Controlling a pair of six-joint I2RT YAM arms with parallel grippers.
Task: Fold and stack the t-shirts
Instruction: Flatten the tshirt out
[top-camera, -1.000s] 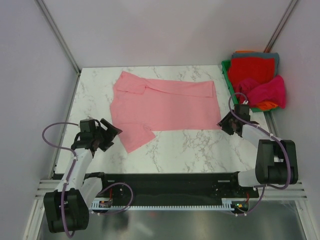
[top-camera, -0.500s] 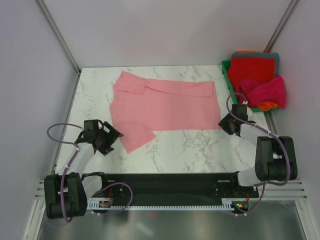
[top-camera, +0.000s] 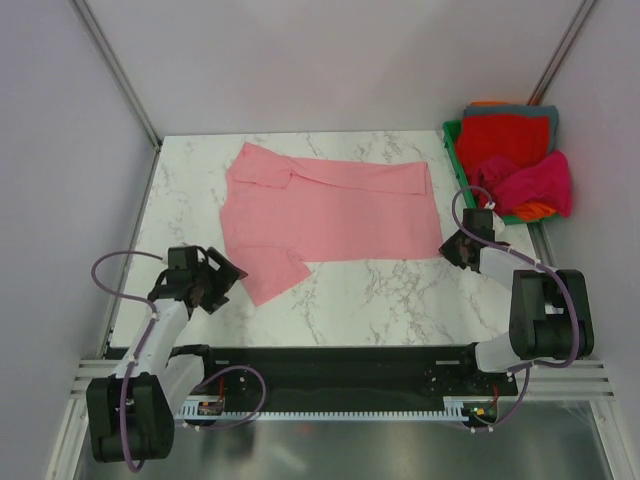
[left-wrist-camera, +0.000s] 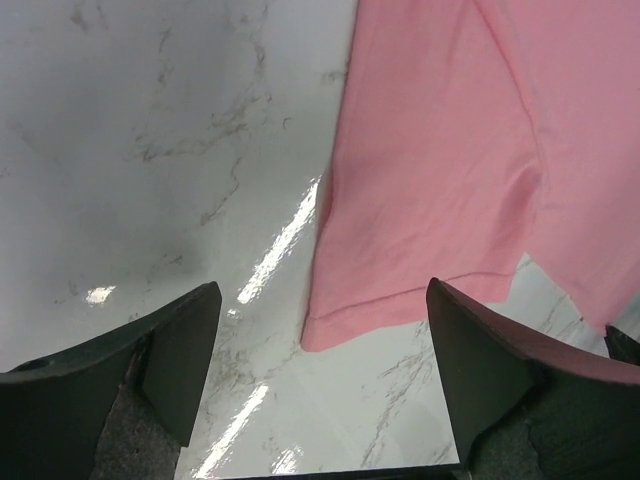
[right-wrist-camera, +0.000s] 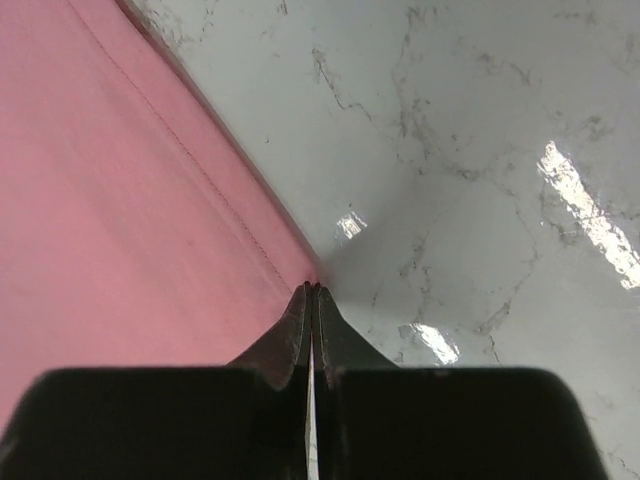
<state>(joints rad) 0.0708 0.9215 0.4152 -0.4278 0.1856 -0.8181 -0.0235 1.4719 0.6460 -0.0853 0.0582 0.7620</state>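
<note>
Reaching low — right end effector (right-wrist-camera: 312, 290) closed at pink t-shirt (top-camera: 330, 215) hem

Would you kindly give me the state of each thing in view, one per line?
pink tee: flat on the table, partly folded
left gripper: open, over the tee's sleeve hem, holding nothing
right gripper: shut, seemingly pinching the tee's near right corner
red tee: folded, atop the pile in the bin
magenta tee: crumpled, at the bin's near end
bin: full of tees

The left arm (top-camera: 160, 325) and right arm (top-camera: 500, 262) have white links, black joints, purple cables (top-camera: 95, 272).
</note>
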